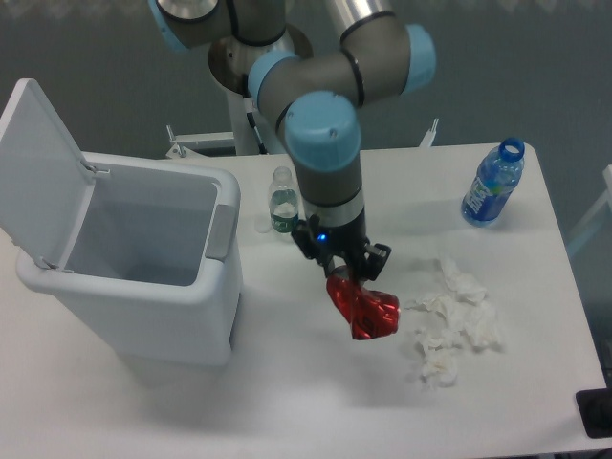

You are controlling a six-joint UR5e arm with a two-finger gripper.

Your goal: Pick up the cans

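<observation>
Red can (365, 308), no readable label, gripped by end effector (346, 272).

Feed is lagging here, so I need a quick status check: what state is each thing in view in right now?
gripper: jaws shut on the red can
red can: crushed, hanging from the gripper
white bin: lid open, nothing visible inside
blue-labelled bottle: upright, capped
small clear bottle: upright behind the arm, cap hard to tell
tissues: wadded, loose on the table

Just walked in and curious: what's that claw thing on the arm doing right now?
Tool: closed on the crushed red can, holding it up off the table.
</observation>
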